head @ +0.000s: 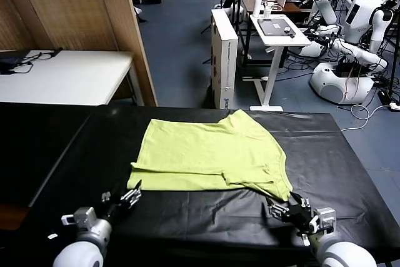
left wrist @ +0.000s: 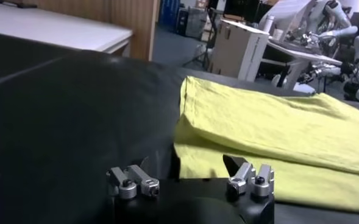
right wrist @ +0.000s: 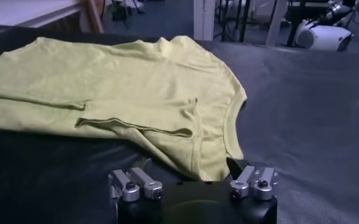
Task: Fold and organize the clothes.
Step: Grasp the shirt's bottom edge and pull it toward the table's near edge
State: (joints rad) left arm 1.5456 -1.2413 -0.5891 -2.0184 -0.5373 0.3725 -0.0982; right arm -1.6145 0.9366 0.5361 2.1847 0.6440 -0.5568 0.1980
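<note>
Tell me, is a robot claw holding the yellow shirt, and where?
No, nothing is held. The left claw and right claw are open, just off the T-shirt on the table.

Both arms end in rounded light-grey shells at about 7 and 5 o'clock. The left gripper and right gripper are black, with silver-grey finger brackets held by dark screws. Pointed black fingertips too.
</note>
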